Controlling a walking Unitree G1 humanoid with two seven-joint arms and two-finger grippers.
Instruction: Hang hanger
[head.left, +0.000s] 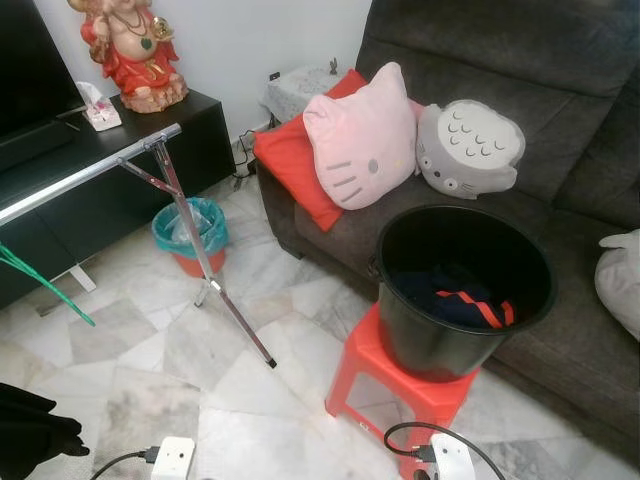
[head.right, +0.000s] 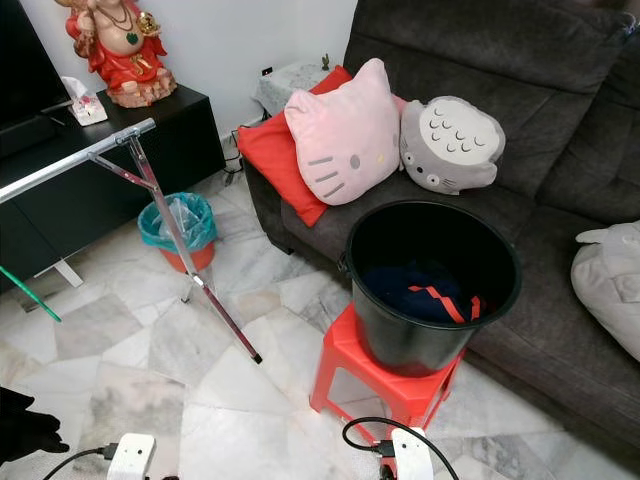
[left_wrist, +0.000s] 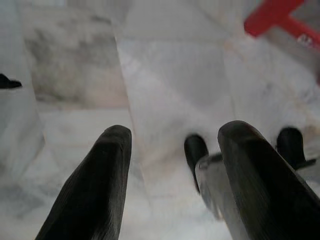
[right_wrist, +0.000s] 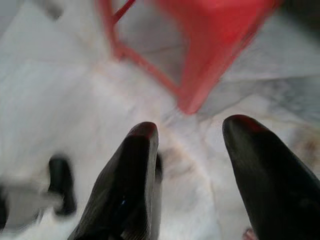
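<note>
The hanger (head.left: 470, 302), green, hangs by the drying rack, and dark clothes with orange-red trim lie inside the black bucket (head.left: 462, 285) on the red stool (head.left: 400, 385) before your sofa (head.left: 540, 130), with the drying rack (head.left: 165, 165) well to its left, while your left gripper (left_wrist: 172, 150) and right gripper (right_wrist: 190, 145) hang over the marble floor (head.left: 250, 360), jaws apart and empty.

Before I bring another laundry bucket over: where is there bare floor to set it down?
The widest bare floor lies between the rack leg and the red stool. A smaller patch lies between the teal bin and the sofa. The stool top is taken by the black bucket.
</note>
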